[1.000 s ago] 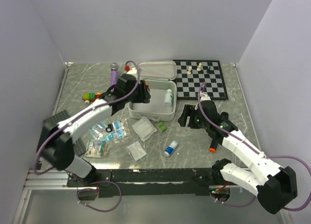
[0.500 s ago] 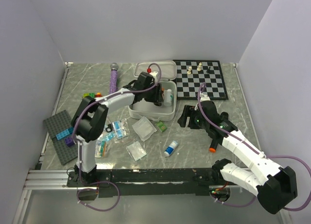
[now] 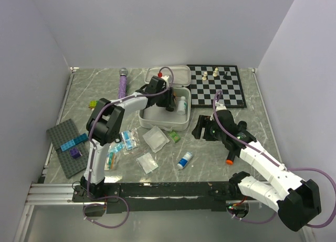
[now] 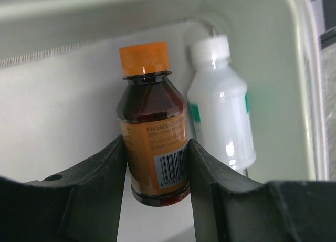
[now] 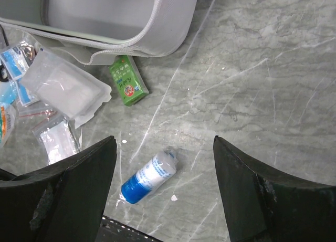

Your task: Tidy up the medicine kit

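Note:
The medicine kit (image 3: 161, 121) lies open at mid table, its lid (image 3: 169, 75) folded back. My left gripper (image 3: 169, 100) is inside the tray and shut on an amber bottle (image 4: 152, 134) with an orange cap. The gripper holds the bottle by its lower body, right beside a white bottle (image 4: 220, 108) that lies against the kit's wall (image 4: 63, 21). My right gripper (image 3: 202, 127) is open and empty right of the kit. In the right wrist view it (image 5: 165, 147) hovers over bare table, behind and to the right of a blue-and-white bottle (image 5: 148, 176) lying on the table, seen from above too (image 3: 185, 159).
A small green box (image 5: 127, 79) and clear sachets (image 5: 63, 87) lie in front of the kit, with more packets (image 3: 118, 145) to the left. The chessboard (image 3: 216, 85) with pieces is at the back right. A purple wand (image 3: 122, 82), toy bricks (image 3: 94, 103), a grey baseplate (image 3: 68, 147) and an orange item (image 3: 229, 159) also lie about.
My left gripper has swung right from the kit's left side into the tray, up to the white bottle. The right arm has hardly moved.

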Robot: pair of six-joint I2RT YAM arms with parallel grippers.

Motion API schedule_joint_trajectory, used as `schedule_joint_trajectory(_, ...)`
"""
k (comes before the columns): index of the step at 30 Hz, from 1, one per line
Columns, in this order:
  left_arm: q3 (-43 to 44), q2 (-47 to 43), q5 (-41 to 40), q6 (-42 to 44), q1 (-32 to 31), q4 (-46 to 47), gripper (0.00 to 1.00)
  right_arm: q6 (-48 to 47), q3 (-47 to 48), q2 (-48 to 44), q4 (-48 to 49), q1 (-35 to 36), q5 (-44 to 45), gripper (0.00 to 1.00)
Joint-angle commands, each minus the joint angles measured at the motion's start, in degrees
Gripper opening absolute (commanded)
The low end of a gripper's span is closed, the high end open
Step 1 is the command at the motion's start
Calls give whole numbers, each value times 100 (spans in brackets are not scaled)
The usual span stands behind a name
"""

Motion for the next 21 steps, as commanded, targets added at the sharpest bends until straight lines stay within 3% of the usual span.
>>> schedule_joint_trajectory(1, 404, 128, 397, -99, 48, 491, 24, -17, -3, -78, 63, -39, -22, 81)
schedule_joint_trajectory(7, 448, 294, 714, -451, 39, 510, 31, -8, -12, -8, 98, -65, -22, 81)
schedule_joint_trajectory(15, 202, 102, 803, -460, 13, 571, 63, -17, -12, -8, 107, -57, -14, 81)
schedule_joint_trajectory(21, 132, -153, 566, -381, 13, 360, 75, -17, 6, -96, 63, -65, -5, 81)
